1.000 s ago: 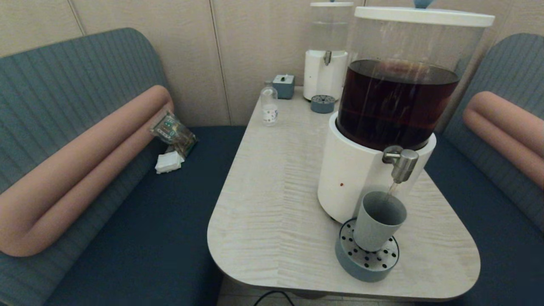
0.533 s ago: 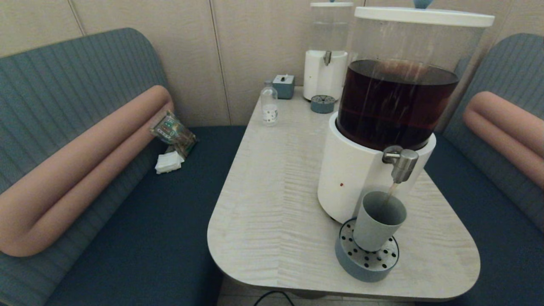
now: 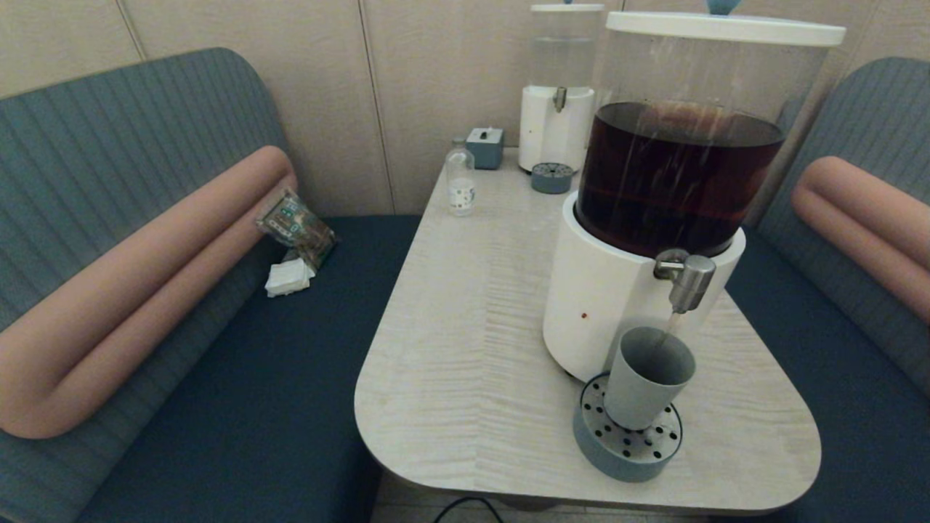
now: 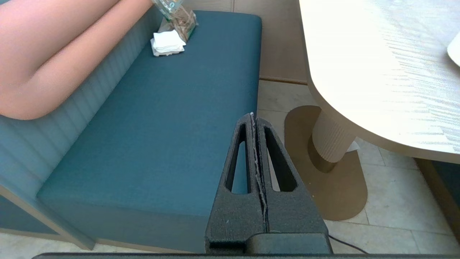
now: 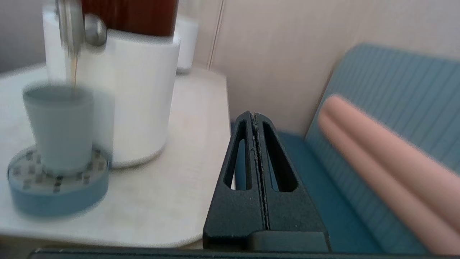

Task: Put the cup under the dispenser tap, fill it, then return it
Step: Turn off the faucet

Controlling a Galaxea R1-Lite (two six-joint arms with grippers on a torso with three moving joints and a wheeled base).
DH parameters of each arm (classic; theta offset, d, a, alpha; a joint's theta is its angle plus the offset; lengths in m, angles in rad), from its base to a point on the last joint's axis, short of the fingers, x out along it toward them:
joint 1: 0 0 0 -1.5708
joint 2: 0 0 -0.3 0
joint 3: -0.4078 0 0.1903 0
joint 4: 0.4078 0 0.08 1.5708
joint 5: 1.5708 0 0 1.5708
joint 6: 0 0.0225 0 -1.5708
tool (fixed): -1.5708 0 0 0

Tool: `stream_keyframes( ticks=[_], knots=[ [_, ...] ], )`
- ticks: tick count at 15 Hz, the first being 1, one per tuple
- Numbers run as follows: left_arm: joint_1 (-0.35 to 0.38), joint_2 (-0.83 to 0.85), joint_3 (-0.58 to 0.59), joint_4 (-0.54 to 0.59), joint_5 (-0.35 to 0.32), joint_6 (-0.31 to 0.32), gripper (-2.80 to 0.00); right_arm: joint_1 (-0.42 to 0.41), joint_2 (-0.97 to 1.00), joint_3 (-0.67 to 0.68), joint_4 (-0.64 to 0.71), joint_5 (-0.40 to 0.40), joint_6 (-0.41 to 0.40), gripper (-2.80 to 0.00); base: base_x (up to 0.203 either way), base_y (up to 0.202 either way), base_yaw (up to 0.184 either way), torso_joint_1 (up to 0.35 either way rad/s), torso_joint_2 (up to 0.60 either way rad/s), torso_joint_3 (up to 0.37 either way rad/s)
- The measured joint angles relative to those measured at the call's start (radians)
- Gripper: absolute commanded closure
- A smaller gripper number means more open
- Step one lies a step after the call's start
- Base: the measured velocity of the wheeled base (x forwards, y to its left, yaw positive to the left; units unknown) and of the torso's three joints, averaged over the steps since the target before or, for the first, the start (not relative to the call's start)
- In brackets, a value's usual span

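The grey-blue cup [image 3: 645,378] stands upright on the round perforated drip tray [image 3: 626,439], directly under the steel dispenser tap [image 3: 686,280] of the large white-based dispenser [image 3: 603,305] with dark brown liquid. A thin stream runs from the tap into the cup. The right wrist view shows the same cup [image 5: 59,126] under the tap [image 5: 70,25] with the stream falling in. My right gripper [image 5: 254,114] is shut and empty, off the table's right edge over the bench. My left gripper [image 4: 251,115] is shut and empty, held up in front of the gap between the left bench and the table. Neither arm shows in the head view.
A narrower dispenser [image 3: 558,94] with clear liquid, its small drip tray [image 3: 551,176], a grey-blue box [image 3: 484,147] and a small clear bottle [image 3: 460,178] stand at the table's far end. A snack bag [image 3: 296,225] and napkins [image 3: 288,277] lie on the left bench.
None of the objects has moved; the stream keeps running from the tap into the cup.
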Motion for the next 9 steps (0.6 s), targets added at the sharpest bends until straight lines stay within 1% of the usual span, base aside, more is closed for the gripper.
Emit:
stream_keyframes(
  ticks=[2, 6, 7, 9],
  knots=[
    [0.0, 0.0, 0.0, 0.0, 0.0, 0.0, 0.0, 0.0, 0.0, 0.008, 0.055, 0.004, 0.002, 0.0, 0.0, 0.0, 0.0, 0.0, 0.0, 0.0],
    [0.0, 0.0, 0.0, 0.0, 0.0, 0.0, 0.0, 0.0, 0.0, 0.01, 0.224, 0.016, 0.049, 0.0, 0.0, 0.0, 0.0, 0.0, 0.0, 0.0],
    [0.0, 0.0, 0.0, 0.0, 0.0, 0.0, 0.0, 0.0, 0.0, 0.01, 0.251, 0.036, 0.066, 0.0, 0.0, 0.0, 0.0, 0.0, 0.0, 0.0],
    [0.0, 0.0, 0.0, 0.0, 0.0, 0.0, 0.0, 0.0, 0.0, 0.01, 0.286, 0.076, 0.073, 0.0, 0.0, 0.0, 0.0, 0.0, 0.0, 0.0]
  ],
)
